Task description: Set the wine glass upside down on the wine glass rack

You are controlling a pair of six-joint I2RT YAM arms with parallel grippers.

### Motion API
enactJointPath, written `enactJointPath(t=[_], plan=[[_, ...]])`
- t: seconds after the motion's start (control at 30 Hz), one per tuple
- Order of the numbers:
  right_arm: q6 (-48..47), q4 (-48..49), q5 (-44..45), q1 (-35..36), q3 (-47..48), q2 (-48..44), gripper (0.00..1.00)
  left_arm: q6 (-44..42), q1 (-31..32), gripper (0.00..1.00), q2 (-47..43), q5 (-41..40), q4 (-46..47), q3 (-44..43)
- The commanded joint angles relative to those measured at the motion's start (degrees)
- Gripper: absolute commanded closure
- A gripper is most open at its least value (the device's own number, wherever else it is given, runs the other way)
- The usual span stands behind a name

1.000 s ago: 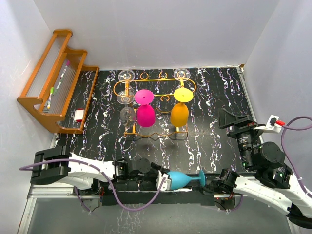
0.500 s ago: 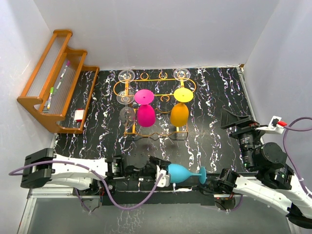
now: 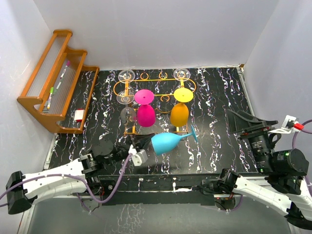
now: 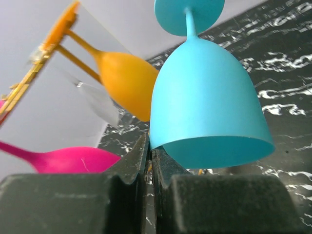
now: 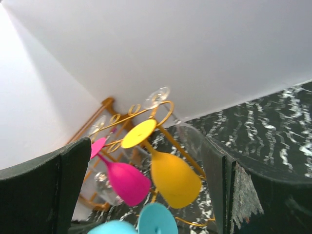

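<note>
blocked: pink glass point(image 3: 145, 116), orange glass point(image 3: 179, 114) on rack point(image 3: 161, 79) | open: tabletop point(image 3: 219, 112) right

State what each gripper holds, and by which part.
Left gripper pinches the blue wine glass by its bowl rim; right gripper holds nothing.

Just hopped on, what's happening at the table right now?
The left gripper pinches the blue wine glass by its rim, holding it tilted just in front of the orange wire rack, not yet hung. A pink glass and a yellow glass hang there upside down. The right gripper is open, holding nothing.
</note>
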State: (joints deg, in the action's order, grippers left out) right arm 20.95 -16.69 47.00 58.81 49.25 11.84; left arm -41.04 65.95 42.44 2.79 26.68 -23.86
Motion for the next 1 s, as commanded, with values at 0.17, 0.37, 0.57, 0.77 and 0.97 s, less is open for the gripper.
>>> enactJointPath(t=[0.17, 0.37, 0.57, 0.77, 0.97], plan=[[-1.85, 5.52, -17.76, 0.26, 2.62, 2.00, 0.02, -0.34, -5.59, 1.00, -9.27, 5.89, 3.77, -2.36], [-7.44, 16.39, -22.71, 0.26, 1.13, 1.54, 0.02, 1.87, -8.38, 1.00, -9.46, 7.02, 5.99, -7.86], [-12.54, 24.41, -30.70, 0.26, 1.43, 9.32, 0.02, 2.78, -9.52, 1.00, -5.30, 9.76, 17.08, -12.89], [-11.32, 45.94, -43.30, 0.26, -2.58, 18.56, 0.02, -2.67, -9.53, 1.00, -1.14, 14.44, 23.15, -18.80], [-6.55, 64.59, -47.91, 0.25, -6.71, 27.80, 0.15, -6.92, -11.07, 1.00, 0.22, 14.61, 24.19, -20.42]])
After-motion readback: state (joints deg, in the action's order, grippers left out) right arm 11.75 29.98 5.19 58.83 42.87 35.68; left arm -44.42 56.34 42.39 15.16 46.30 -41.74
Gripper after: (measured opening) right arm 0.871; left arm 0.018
